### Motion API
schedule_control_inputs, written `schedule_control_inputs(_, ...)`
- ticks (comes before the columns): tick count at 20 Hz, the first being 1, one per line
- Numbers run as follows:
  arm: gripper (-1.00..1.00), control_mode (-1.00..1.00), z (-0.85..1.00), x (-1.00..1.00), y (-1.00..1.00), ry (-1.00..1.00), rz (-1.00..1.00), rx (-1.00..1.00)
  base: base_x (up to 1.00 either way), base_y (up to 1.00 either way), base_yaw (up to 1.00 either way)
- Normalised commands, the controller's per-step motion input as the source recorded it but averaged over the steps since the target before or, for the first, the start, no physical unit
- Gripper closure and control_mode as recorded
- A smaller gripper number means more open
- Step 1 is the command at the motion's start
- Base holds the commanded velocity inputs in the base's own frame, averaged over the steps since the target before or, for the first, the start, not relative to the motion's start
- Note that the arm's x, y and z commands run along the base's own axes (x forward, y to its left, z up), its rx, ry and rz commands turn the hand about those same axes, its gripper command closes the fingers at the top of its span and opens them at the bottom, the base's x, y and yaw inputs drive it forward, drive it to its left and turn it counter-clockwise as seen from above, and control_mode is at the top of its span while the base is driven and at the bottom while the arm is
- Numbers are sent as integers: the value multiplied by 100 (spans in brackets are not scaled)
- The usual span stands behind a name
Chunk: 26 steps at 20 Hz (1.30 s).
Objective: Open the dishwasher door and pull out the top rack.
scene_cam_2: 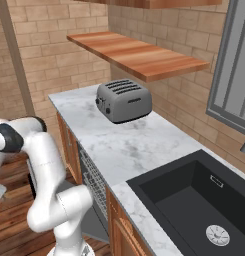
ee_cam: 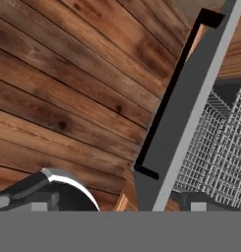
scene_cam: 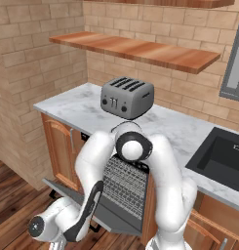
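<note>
Dishwasher door (scene_cam: pixel 67 191) is hanging open under the bench (scene_cam: pixel 82 105), dropped down over the wood floor (ee_cam: pixel 68 88) near the bench's left end, below the toaster (scene_cam: pixel 127 97). In the hand view its black bar handle (ee_cam: pixel 173 93) is running along the door's outer face, top edge pointing away from the cabinet. Judging from that, step one looks done.

A wire rack (scene_cam: pixel 125 183) is showing in the opening behind the arm's elbow; right base view is catching its grid (scene_cam_2: pixel 94 180) edge-on beside the cabinet front. Can't tell whether this is the top rack or the lower one, or how far out it's sitting.

Tool is sitting low by the door's outer edge, camera looking down past the handle at the floor. Fingertips are showing wide apart at the bottom of the hand view with nothing between them, so it's open and not holding anything.

Judgement: arm is low because it's working at door level; next it needs to lift over the door edge and reach in for the rack's front rim. Risk: clipping the door on the way.
</note>
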Motion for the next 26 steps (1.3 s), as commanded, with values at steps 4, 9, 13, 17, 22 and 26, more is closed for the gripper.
schedule_control_inputs(4,-100,-100,100,0,-37,0,2,5,0,0,0)
schedule_control_inputs(9,-100,-100,100,2,-51,8,0,1,0,0,0)
schedule_control_inputs(13,-100,-100,100,4,-60,22,0,0,0,0,0)
schedule_control_inputs(17,-100,-100,100,9,-55,37,0,-1,0,0,0)
schedule_control_inputs(22,-100,-100,100,20,-59,40,0,-10,0,0,0)
schedule_control_inputs(26,-100,-100,65,43,-61,52,0,-19,0,0,0)
